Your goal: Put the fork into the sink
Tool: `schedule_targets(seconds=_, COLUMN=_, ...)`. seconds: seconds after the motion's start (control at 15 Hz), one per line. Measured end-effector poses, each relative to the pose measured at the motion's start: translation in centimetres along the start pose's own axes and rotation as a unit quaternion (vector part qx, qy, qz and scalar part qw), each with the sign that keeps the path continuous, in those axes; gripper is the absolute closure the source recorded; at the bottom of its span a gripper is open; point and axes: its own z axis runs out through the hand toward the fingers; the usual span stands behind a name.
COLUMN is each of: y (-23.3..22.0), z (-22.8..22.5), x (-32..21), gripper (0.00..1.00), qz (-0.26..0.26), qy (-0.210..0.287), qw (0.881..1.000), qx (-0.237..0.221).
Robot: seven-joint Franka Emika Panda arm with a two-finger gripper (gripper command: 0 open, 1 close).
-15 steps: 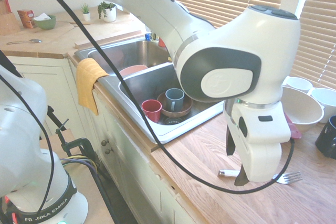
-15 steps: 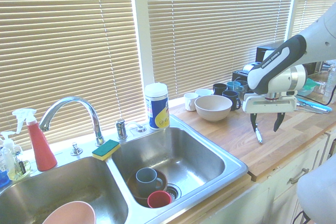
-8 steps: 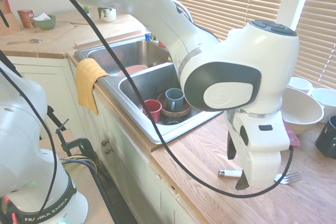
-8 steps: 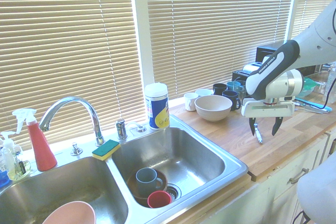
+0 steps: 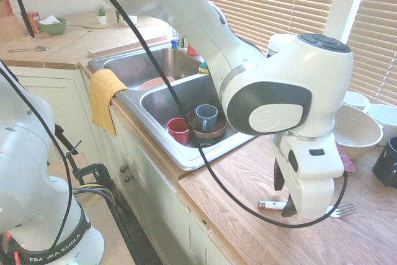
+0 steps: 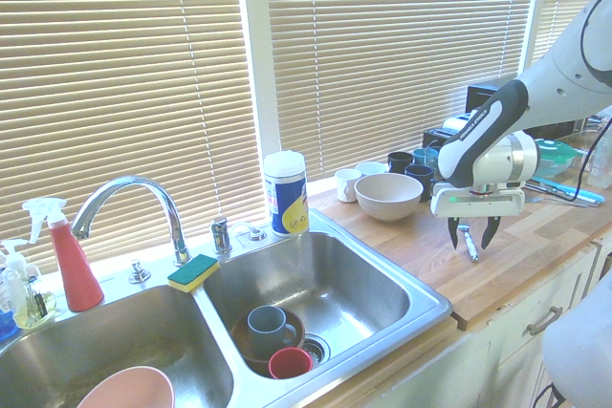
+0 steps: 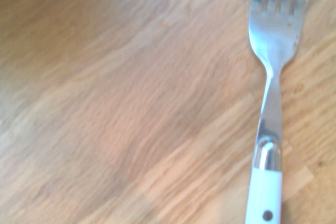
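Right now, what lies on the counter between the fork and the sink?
Nothing: in the second exterior view, the stretch of wooden counter between the fork and the sink is bare.

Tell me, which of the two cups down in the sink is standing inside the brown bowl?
The grey-blue mug stands inside the brown bowl. The red cup stands outside it on the sink floor, right beside the bowl.
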Motion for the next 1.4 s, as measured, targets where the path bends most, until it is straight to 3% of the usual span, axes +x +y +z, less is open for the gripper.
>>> schedule_targets(seconds=1.0, y=0.4, z=-0.4, x=2.6, gripper=1.0, qz=0.027, qy=-0.005, qw=1.0, qx=0.016)
schedule_targets(seconds=1.2, y=-0.9, z=-6.2, x=3.7, gripper=1.0, qz=0.01, qy=0.0, qw=0.999, qx=0.046)
schedule_targets(seconds=1.4, y=-3.7, z=-14.0, x=-0.9, gripper=1.0, qz=-0.063, qy=0.012, qw=0.995, qx=0.079)
